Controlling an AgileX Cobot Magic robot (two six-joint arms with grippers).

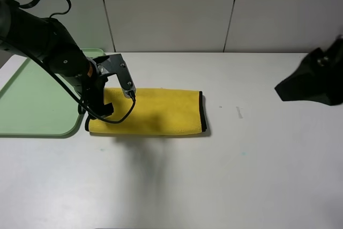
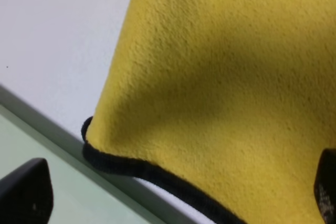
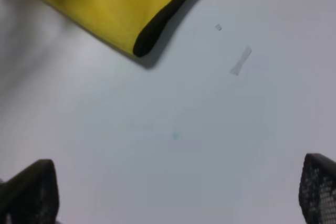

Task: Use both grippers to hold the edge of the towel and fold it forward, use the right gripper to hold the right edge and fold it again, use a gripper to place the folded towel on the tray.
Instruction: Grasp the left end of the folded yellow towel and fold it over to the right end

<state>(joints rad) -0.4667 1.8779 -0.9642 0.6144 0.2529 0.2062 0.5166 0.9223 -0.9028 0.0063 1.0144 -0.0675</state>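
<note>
The yellow towel [image 1: 155, 111] lies on the white table as a long folded strip, with its black edge [image 1: 202, 111] running down its right end. My left gripper [image 1: 99, 104] hovers over the strip's left end, right beside the tray [image 1: 32, 105]. Up close, the left gripper [image 2: 176, 198] is open, its fingertips [image 2: 26, 192] straddling the towel [image 2: 226, 77] and its black edge [image 2: 121, 163]. My right gripper [image 3: 176, 192] is open over bare table, well away from the towel [image 3: 105, 3]. From above, both arms show, the right one at the right border.
The pale-green tray takes up the table's left side, its rim [image 2: 73, 153] just beside the towel's left end. A grey tiled wall [image 1: 171, 9] stands behind the table. Small marks [image 3: 240, 61] dot the white surface right of the towel.
</note>
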